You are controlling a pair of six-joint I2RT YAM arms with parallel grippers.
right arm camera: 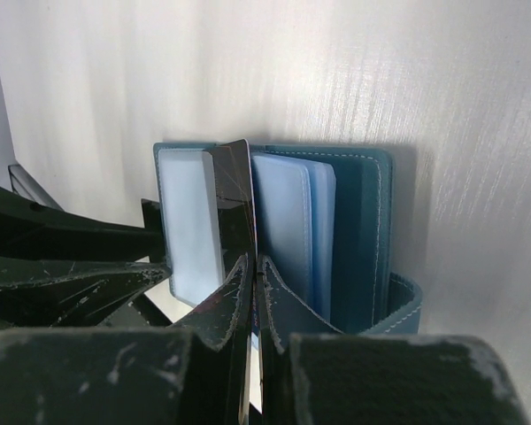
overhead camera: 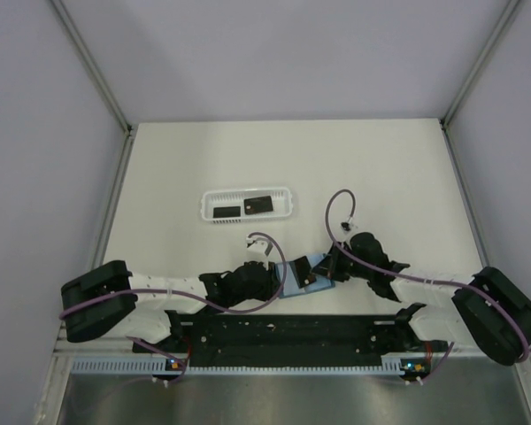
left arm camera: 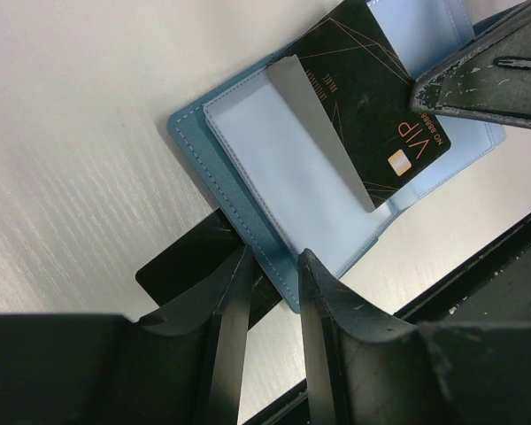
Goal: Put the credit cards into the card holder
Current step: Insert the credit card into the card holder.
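**Card half in, holder propped open: how I'd handle it from here**

The right gripper (right arm camera: 252, 266) is pinched closed on the edge of a black credit card (right arm camera: 233, 181), which stands upright among the pages of the open card holder (right arm camera: 363, 221). From the left wrist view the card sits partly under a clear sleeve (left arm camera: 323, 133), its VIP end sticking out.

The left gripper (left arm camera: 270, 266) has its jaws part spread, tips right at the holder's near cover edge. I can't tell whether it's pressing down or just hovering. A dark flat piece (left arm camera: 177, 261) pokes out from under the cover. It might be another card, not sure.

My guess is the card is light, stiff and slick, so an edge pinch is the only sensible hold and it could slide if pushed crooked. The holder looks soft and floppy and will likely skate on the table (overhead camera: 380, 168) unless its cover is pinned.

Two spare cards (overhead camera: 226, 211) lie in the white basket (overhead camera: 203, 205), well apart from the holder.
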